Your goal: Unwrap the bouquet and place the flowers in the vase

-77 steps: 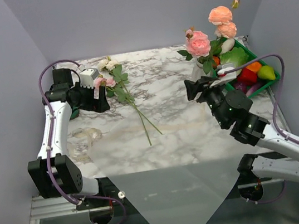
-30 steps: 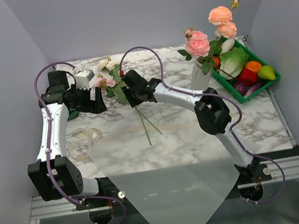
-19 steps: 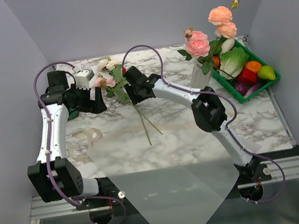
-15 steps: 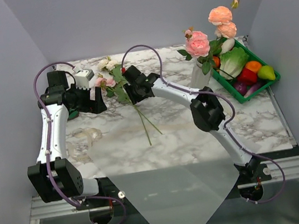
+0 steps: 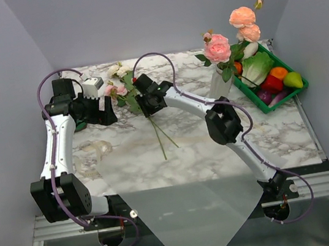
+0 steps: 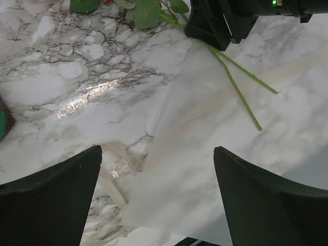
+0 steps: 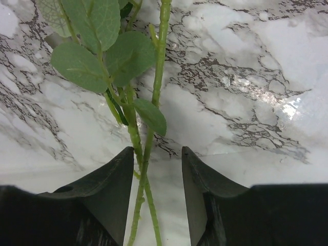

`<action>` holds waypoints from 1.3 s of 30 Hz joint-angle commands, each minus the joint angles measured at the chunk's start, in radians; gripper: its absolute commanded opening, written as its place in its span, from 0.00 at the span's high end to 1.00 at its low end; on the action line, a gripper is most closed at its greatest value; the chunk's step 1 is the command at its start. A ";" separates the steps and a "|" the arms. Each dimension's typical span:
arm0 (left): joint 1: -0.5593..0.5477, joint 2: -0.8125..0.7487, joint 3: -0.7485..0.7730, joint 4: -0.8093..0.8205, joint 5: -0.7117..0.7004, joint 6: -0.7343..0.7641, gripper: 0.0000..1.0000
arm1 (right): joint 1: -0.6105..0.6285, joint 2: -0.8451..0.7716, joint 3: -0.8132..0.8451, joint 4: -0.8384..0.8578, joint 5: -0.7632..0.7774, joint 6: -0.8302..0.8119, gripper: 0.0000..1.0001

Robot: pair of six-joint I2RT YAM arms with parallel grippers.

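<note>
Jaws on the left hang wide apart with nothing between them; the right jaws, partly apart, straddle two green stems [image 7: 146, 154] with space left beside them. We see a white, grey-veined marble bench [image 5: 205, 148] inside lilac-grey walls [image 5: 154, 13], a white paper sheet [image 5: 191, 218] draped over its near edge. Cream and pink flowers [image 5: 124, 82] lie at the far left; pink and peach roses [image 5: 229, 36] already stand in the white vase [image 5: 219, 84] beside the green tray [image 5: 288, 99].

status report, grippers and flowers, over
Left gripper open, empty. Right gripper open, straddling two stems on the table, not clamped. Vase upright, roses already in; no blocker seen.
</note>
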 commanded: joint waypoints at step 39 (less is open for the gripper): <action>0.032 -0.019 -0.051 0.019 0.035 0.043 0.01 | -0.026 -0.090 -0.056 0.040 0.006 0.012 0.73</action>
